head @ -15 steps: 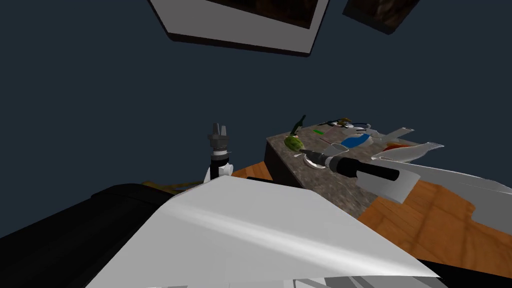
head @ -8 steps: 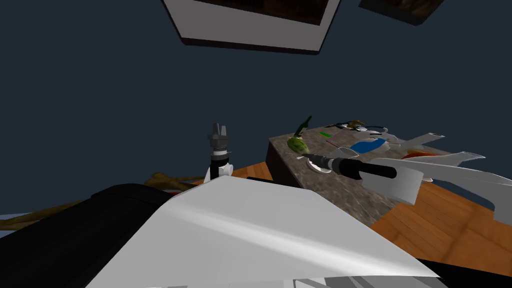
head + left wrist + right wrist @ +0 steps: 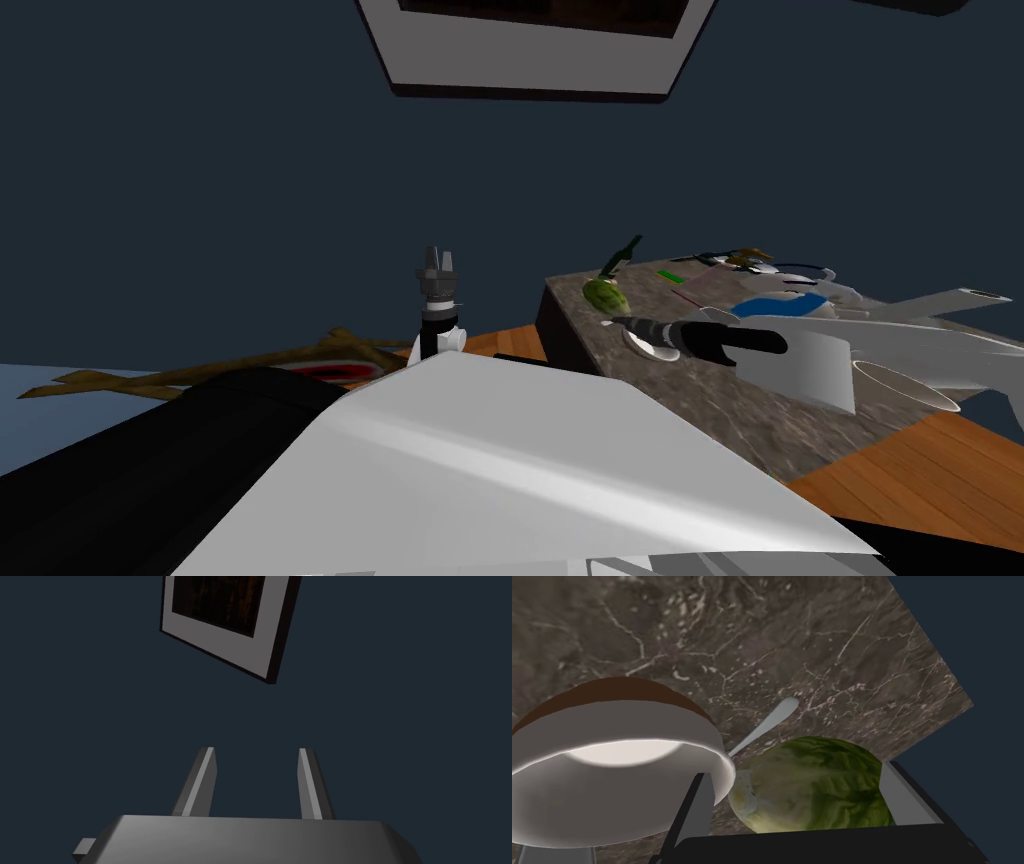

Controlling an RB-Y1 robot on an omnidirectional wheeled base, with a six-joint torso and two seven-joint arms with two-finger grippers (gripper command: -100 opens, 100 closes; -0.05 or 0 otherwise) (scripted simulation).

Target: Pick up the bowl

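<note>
Bowl (image 3: 602,801) is white with a brown base. It's at the left end of the brown marbled table (image 3: 762,636), a bit nearer than the lettuce (image 3: 817,786) and almost touching it. Can't tell whether it's resting on the top or lifted off.

The right gripper (image 3: 794,776) reaches in from the right and is spread wide. The lettuce shows in the gap between its blades, and the bowl's rim reaches behind one finger (image 3: 694,811) into that gap. As far as I can see it isn't squeezing anything.

A light grey spoon (image 3: 767,721) lies on the table just past where the bowl and lettuce meet. A dark green bottle (image 3: 622,258) sits just beyond the lettuce.

The left gripper (image 3: 257,750) is well off to the left of the table, pointing up, blades apart and empty.
</note>
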